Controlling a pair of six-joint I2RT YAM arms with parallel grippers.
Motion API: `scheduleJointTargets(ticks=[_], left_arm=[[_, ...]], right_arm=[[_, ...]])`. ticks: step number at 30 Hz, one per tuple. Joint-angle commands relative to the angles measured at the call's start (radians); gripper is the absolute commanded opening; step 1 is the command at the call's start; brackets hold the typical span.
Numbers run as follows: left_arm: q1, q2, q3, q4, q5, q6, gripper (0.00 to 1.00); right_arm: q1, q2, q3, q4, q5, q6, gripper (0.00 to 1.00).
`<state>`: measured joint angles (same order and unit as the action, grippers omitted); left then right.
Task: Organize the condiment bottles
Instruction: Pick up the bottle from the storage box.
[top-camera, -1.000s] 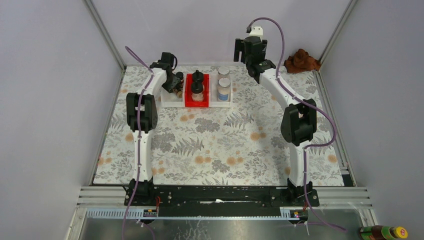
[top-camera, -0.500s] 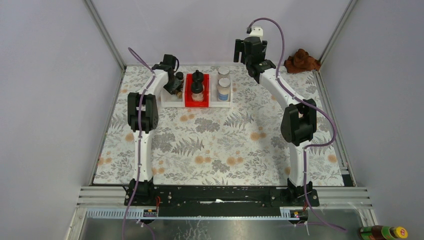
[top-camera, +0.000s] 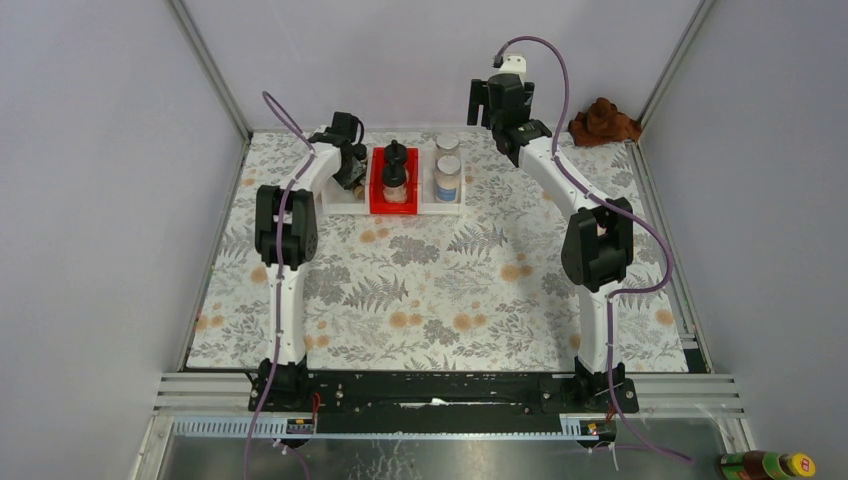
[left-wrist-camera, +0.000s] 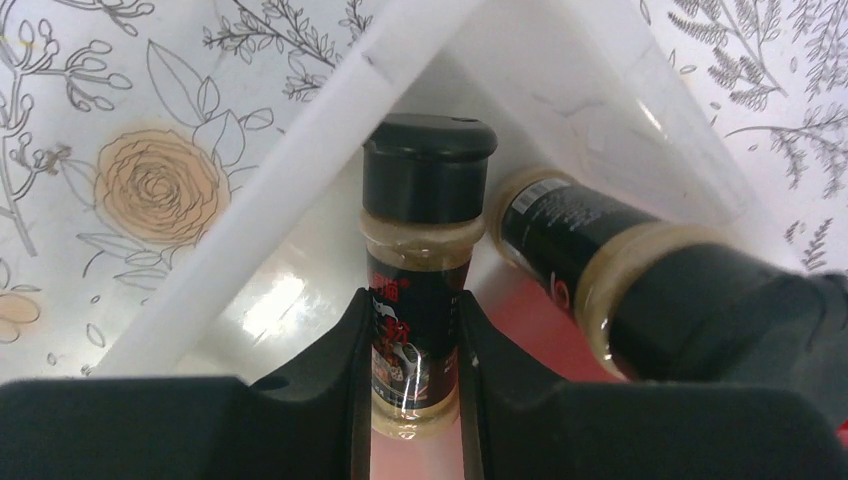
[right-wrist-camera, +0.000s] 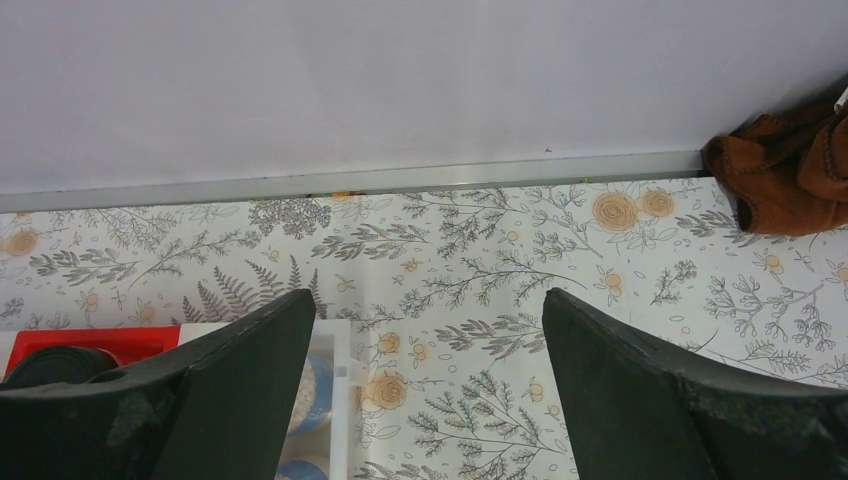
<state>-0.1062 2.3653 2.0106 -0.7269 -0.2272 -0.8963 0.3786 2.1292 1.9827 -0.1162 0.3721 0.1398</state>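
Left gripper (left-wrist-camera: 412, 320) is clamped shut on a slim dark-brown glass jar with a black cap (left-wrist-camera: 428, 200), hiding its lower label and base. The jar lies in a corner of the white plastic bin (left-wrist-camera: 300, 160). Its twin jar (left-wrist-camera: 640, 290) touches it on the right, apparently leaning, its cap blurring into the dark gripper body. Farther back, the right gripper (right-wrist-camera: 428, 310) hangs spread wide and empty over the floral mat (right-wrist-camera: 480, 240), just beyond the silver-lidded blue-label jars (top-camera: 447, 170).

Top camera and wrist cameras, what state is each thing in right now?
left gripper: jaws shut on slim dark bottle
slim dark bottle: gripped, in left white bin
second dark bottle: tilted beside it
clear jars: upright in red bin
silver-lidded jars: upright in right white bin
right gripper: jaws open, empty
yellow-capped bottle: lying on its side
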Motion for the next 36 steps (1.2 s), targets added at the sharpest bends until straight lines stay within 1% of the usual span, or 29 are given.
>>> scheduleJointTargets(ticks=[1, 7, 12, 23, 27, 30, 36], left_arm=[[-0.034, -0.060, -0.044, 0.000, -0.089, 0.076, 0.15], [-0.067, -0.112, -0.084, 0.017, -0.188, 0.140, 0.14], [-0.085, -0.176, -0.168, 0.082, -0.249, 0.167, 0.14], [-0.111, -0.338, -0.400, 0.312, -0.343, 0.219, 0.11], [-0.117, -0.414, -0.479, 0.406, -0.352, 0.260, 0.10], [-0.121, -0.470, -0.524, 0.474, -0.347, 0.301, 0.09], [-0.133, -0.582, -0.584, 0.595, -0.261, 0.412, 0.08]], right_arm=[[-0.003, -0.059, -0.003, 0.030, -0.017, 0.015, 0.92], [-0.001, -0.094, -0.034, 0.046, -0.017, 0.012, 0.92], [0.000, -0.111, -0.039, 0.047, -0.025, 0.011, 0.92], [0.003, -0.122, -0.003, 0.020, -0.059, 0.009, 0.92], [0.005, -0.119, 0.038, -0.023, -0.096, 0.024, 0.92], [0.004, -0.114, 0.079, -0.062, -0.154, 0.047, 0.92], [0.006, -0.094, 0.174, -0.145, -0.298, 0.112, 0.91]])
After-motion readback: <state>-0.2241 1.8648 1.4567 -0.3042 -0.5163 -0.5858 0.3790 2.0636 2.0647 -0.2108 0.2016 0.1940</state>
